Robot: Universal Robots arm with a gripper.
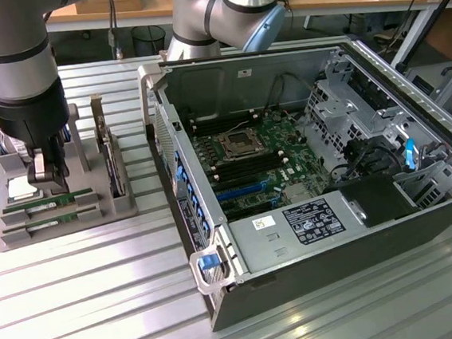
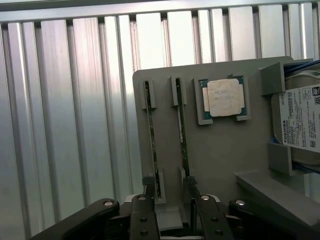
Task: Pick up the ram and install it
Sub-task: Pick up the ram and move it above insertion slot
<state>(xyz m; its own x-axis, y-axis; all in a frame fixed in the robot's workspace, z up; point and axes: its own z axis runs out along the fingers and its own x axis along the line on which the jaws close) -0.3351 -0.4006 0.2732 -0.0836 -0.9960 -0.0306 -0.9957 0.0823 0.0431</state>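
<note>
Two ram sticks stand on edge in slots of a grey holder [image 1: 94, 214] on the exterior view's left: one ram [image 1: 47, 204] farther back, the other ram [image 1: 51, 221] nearer the front. In the wrist view they run as thin green strips, one ram [image 2: 151, 140] and the other ram [image 2: 183, 135] side by side. My gripper [image 1: 48, 180] hangs just above the holder, open, with nothing between its fingers. In the wrist view the gripper [image 2: 170, 192] has one dark fingertip over the near end of each strip.
The holder also carries a square silver processor [image 2: 223, 97] and a hard drive [image 2: 300, 120] with a white label. The open computer case [image 1: 422, 207] lies on the exterior view's right, its motherboard [image 1: 249, 155] showing black and blue memory slots. Ribbed metal table [image 1: 79, 312] all around.
</note>
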